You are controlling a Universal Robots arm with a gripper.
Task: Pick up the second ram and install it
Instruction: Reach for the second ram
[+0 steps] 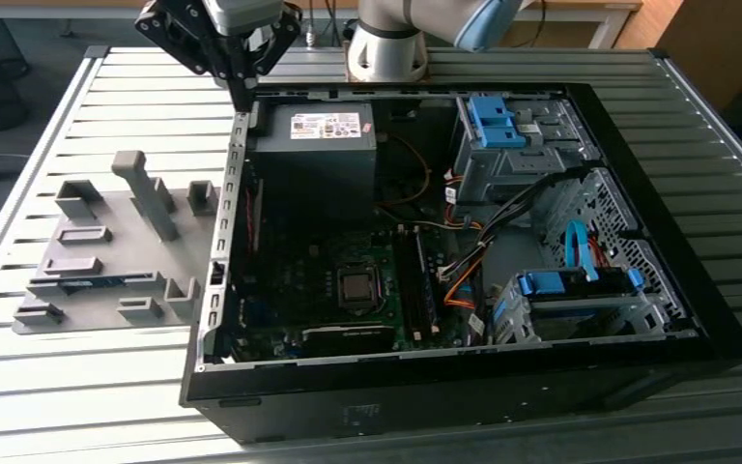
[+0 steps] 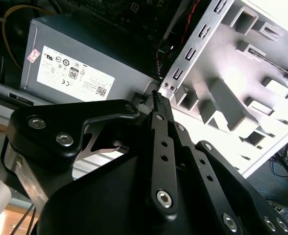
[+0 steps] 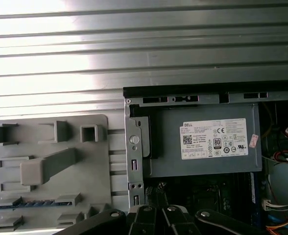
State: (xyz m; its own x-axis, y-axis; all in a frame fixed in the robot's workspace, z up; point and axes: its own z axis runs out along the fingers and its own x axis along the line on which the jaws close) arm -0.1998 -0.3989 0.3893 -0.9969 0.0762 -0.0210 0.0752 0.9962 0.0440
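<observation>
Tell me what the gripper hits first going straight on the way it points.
The gripper would probably meet the computer case's side wall, beside the power supply; depth is unclear.

The ram [image 1: 88,282] is blue-green, the fixture [image 1: 103,208] grey.

A black computer case [image 1: 474,396] lies open on its side on a slatted metal worktop [image 1: 88,387]. At the far end inside sits a grey power supply [image 1: 313,159] with a white label [image 1: 328,126]. Nearer lies the dark motherboard [image 1: 306,271] with its square processor socket [image 1: 359,287]. Orange cables [image 1: 455,275] run beside it. On the exterior view's right are a far blue drive bracket [image 1: 494,121] and a near blue drive bracket [image 1: 564,283]. Just beside the case, on the exterior view's left, rests a grey fixture plate [image 1: 107,253] carrying grey blocks and one tall post [image 1: 146,193].
</observation>
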